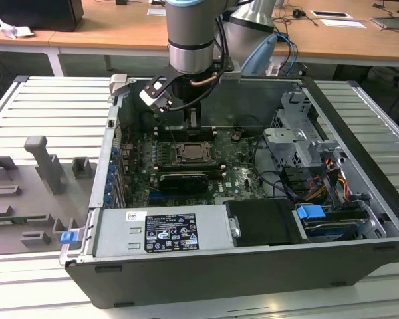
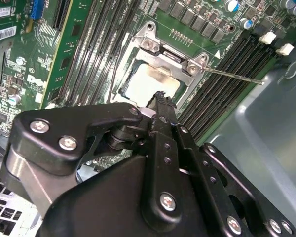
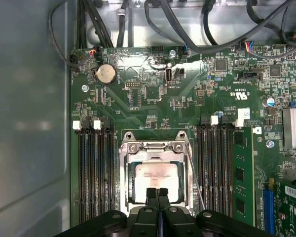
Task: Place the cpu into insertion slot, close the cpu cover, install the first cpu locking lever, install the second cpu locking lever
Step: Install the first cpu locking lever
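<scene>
Silvery-grey metal marks one cpu (image 3: 157, 177), lying in its socket under one cpu cover (image 3: 155, 147) whose window frames it. One thin locking lever (image 3: 195, 175) slants out beside the cover. The gripper (image 3: 157, 193) has its two fingers pressed together with nothing between them, tips at the cover's edge. Two banks of black memory slots (image 3: 96, 168) flank the socket. In the exterior view, one open computer case (image 1: 359, 153) rests on a pale ribbed table (image 1: 46, 106). Grey fixtures (image 1: 46, 166) sit at nine o'clock of it, wooden desks (image 1: 120, 30) at twelve.
</scene>
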Controlling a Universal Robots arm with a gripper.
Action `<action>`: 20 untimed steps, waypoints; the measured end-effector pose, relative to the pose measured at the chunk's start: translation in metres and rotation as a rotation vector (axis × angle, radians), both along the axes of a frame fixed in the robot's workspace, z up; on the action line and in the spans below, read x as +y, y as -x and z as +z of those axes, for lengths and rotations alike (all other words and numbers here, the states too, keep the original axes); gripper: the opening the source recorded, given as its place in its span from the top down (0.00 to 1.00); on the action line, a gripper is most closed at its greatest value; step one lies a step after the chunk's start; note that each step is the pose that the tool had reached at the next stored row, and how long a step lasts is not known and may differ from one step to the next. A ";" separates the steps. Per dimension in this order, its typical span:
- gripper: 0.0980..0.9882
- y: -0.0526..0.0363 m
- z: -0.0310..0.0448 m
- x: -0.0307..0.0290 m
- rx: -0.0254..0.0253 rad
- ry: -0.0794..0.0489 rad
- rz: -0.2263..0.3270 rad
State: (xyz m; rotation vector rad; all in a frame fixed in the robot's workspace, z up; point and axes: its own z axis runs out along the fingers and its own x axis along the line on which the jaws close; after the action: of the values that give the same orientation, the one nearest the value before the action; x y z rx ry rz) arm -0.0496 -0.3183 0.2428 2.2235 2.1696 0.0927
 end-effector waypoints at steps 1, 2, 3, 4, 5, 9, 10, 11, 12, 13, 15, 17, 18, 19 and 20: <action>0.99 0.0000 0.0003 0.0000 0.0000 0.000 0.000; 0.99 0.0000 0.0004 0.0000 0.0000 0.000 0.000; 0.99 0.0000 0.0004 0.0000 0.0000 0.000 0.000; 0.99 0.0000 0.0006 0.0000 0.0000 0.000 0.000; 0.99 0.0000 0.0007 0.0000 0.0000 0.000 0.000; 0.99 0.0000 0.0022 0.0000 -0.0001 0.000 0.000; 0.99 0.0000 0.0026 0.0000 0.0000 0.000 0.000; 0.99 0.0000 0.0031 0.0000 0.0001 0.000 0.000; 0.99 0.0001 0.0039 0.0000 0.0000 0.000 0.000; 0.99 0.0000 0.0044 0.0000 0.0000 0.000 0.000; 0.99 0.0000 0.0057 0.0000 0.0000 0.000 0.000; 0.99 0.0000 0.0068 0.0000 0.0001 0.000 0.000; 0.99 0.0000 0.0073 0.0000 -0.0001 0.000 0.000; 0.99 0.0000 0.0076 0.0000 0.0000 0.000 0.000; 0.99 0.0001 0.0083 0.0000 0.0001 0.000 0.000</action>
State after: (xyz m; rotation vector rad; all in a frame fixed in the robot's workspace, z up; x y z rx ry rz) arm -0.0497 -0.3183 0.2512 2.2237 2.1694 0.0924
